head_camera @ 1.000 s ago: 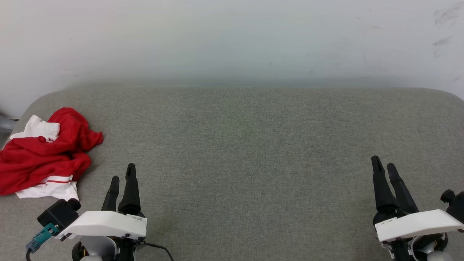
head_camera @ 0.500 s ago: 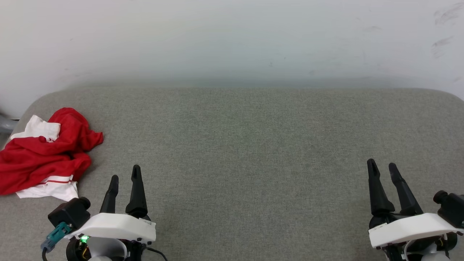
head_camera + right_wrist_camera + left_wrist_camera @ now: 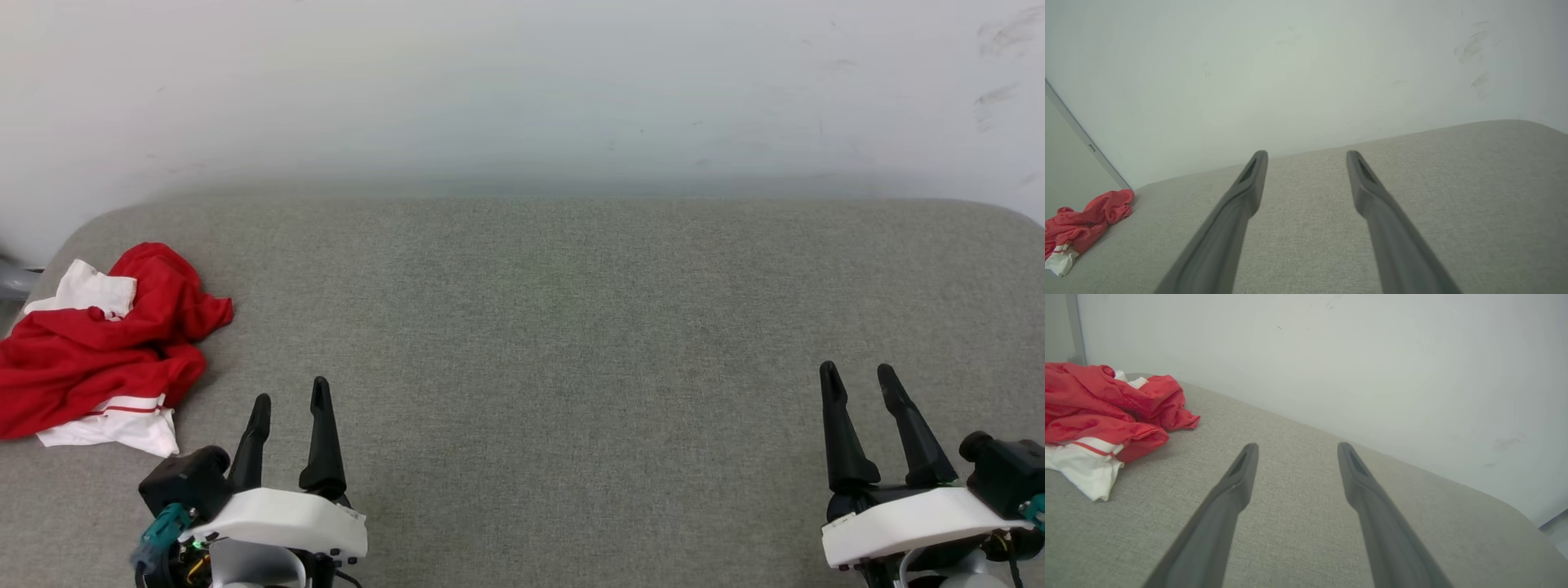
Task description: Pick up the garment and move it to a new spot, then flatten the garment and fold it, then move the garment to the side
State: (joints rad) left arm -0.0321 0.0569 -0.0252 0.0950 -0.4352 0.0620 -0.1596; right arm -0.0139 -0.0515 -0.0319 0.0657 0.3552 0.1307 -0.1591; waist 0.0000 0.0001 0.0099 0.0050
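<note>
The garment (image 3: 98, 347) is a crumpled red heap with white sleeve parts, lying at the far left of the grey cushioned surface (image 3: 555, 327). It also appears at the upper left in the left wrist view (image 3: 1106, 412) and small at the lower left in the right wrist view (image 3: 1081, 224). My left gripper (image 3: 291, 394) hovers open at the lower left, a short way right of the garment and apart from it. My right gripper (image 3: 857, 373) stands open at the lower right, far from the garment. Nothing lies between either pair of fingers.
A pale wall (image 3: 522, 90) runs behind the surface's back edge. The surface's corners are rounded at the far left and far right. A grey upright (image 3: 1075, 328) stands by the wall beyond the garment.
Both grippers have turned a little. The left one has shifted a little right, the right one a little left, and each pair of fingers shows more spread. The garment has not moved.
</note>
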